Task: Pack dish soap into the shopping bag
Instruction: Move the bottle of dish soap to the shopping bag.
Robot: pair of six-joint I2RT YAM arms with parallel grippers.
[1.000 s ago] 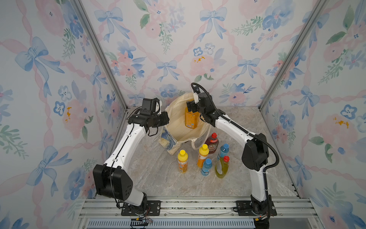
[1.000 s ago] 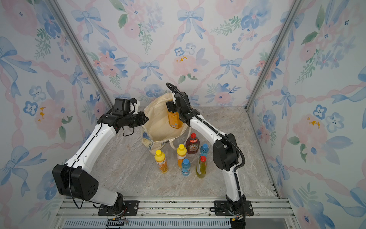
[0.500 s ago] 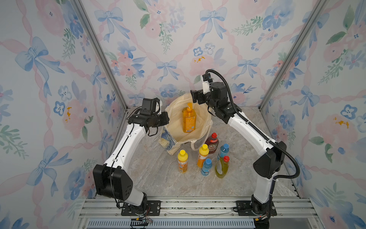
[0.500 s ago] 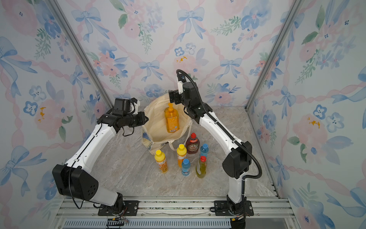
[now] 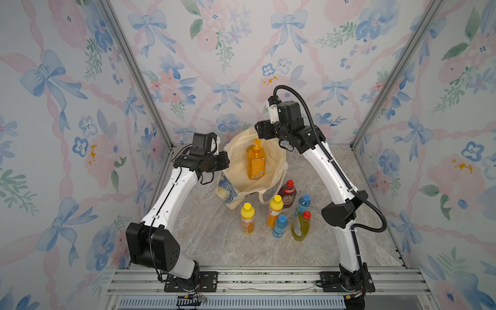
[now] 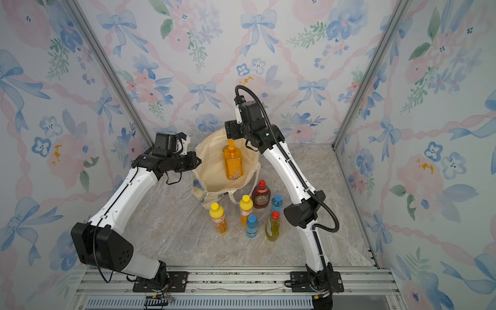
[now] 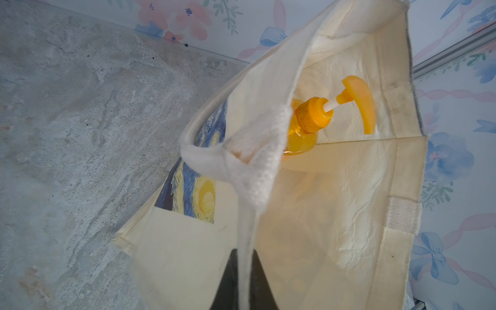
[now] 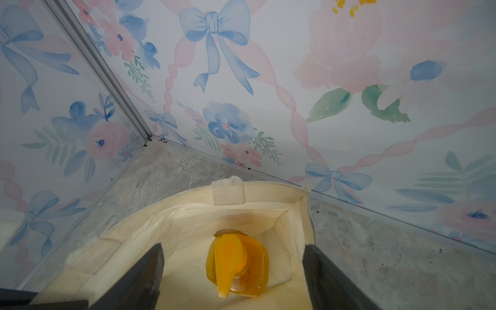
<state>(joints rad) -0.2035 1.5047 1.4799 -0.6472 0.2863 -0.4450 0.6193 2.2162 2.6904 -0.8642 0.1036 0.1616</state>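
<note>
You see the orange pump bottle [image 5: 255, 163] standing inside the cream canvas tote [image 5: 237, 163]: translucent amber body, orange pump head, printed label. Your left end effector [image 7: 245, 268] is pinched on the strap [image 7: 248, 220]. Your right end effector [image 8: 233, 247] has wide, empty jaws over the tote mouth. Six smaller bottles [image 5: 276, 209] stand on the desk [image 5: 214, 236].

1 second ago our right gripper [image 8: 233, 249] sat low in the mouth of the shopping bag [image 5: 236, 161], covering the top of the orange pump bottle [image 5: 255, 163]. We have since lifted it clear. It now hangs just above the bag's far rim, a little above the centre of both top views, jaws wide apart. The bottle stands alone inside the bag, pump head uncovered. Our right elbow swung toward the right edge, then back.
</note>
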